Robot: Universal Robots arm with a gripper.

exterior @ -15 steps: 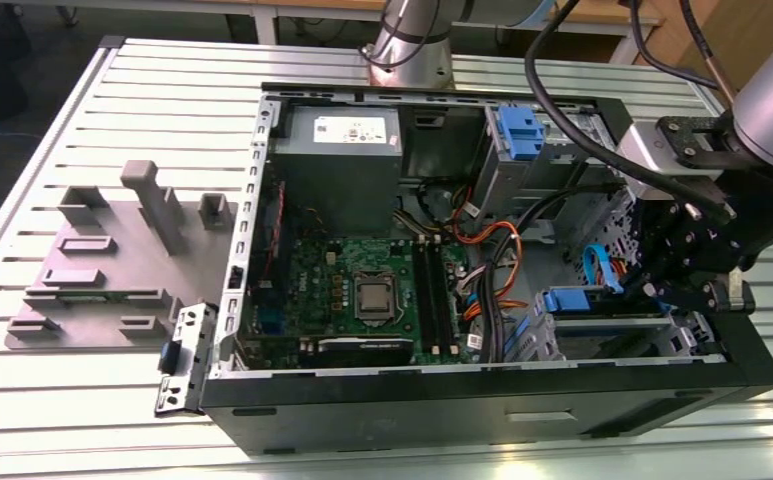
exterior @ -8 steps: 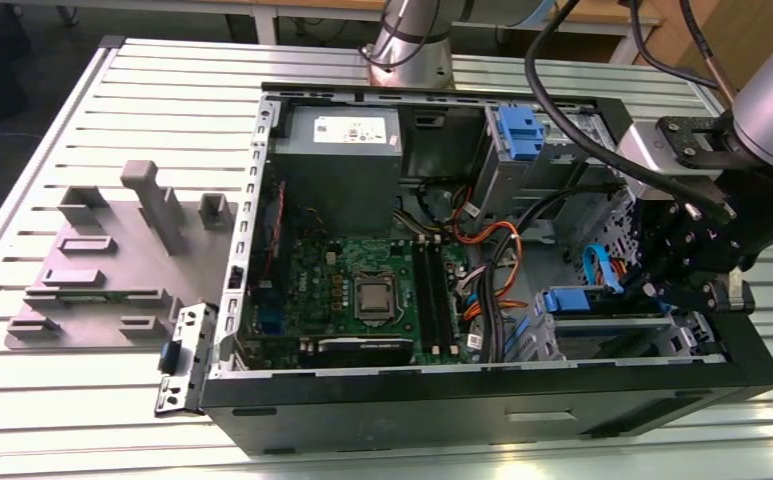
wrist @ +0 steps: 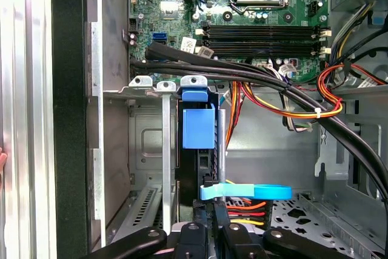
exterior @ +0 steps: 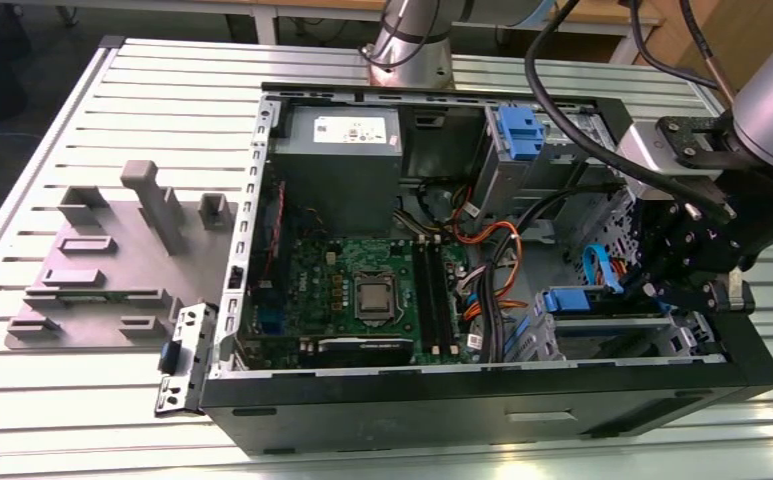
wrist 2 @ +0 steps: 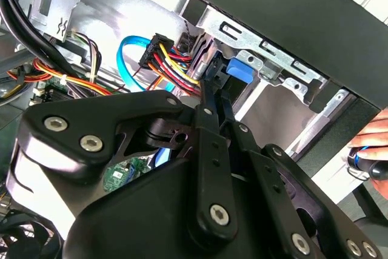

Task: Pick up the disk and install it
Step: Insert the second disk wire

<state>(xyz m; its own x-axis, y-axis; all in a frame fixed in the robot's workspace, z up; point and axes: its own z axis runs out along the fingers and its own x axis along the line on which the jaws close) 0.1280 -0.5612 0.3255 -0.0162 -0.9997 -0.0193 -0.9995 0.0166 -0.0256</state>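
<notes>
One gripper (exterior: 653,285) reaches into one open computer case (exterior: 493,400) lying on the slatted surface (exterior: 119,120). One disk (wrist: 199,150), edge-on with blue side rails, sits in the case's drive bay beside the case wall. The fingers (wrist 2: 212,95) pinch the disk's rear end; one motherboard (exterior: 359,290) lies nearby.

green motherboard (exterior: 359,290), blue latch (wrist: 198,128), perhaps plastic

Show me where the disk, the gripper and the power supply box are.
disk (wrist: 198,128): first wrist view, its blue rail tab.
gripper (wrist 2: 212,77): second wrist view, between its fingertips.
power supply box (exterior: 335,160): exterior view, its grey top face.
</notes>
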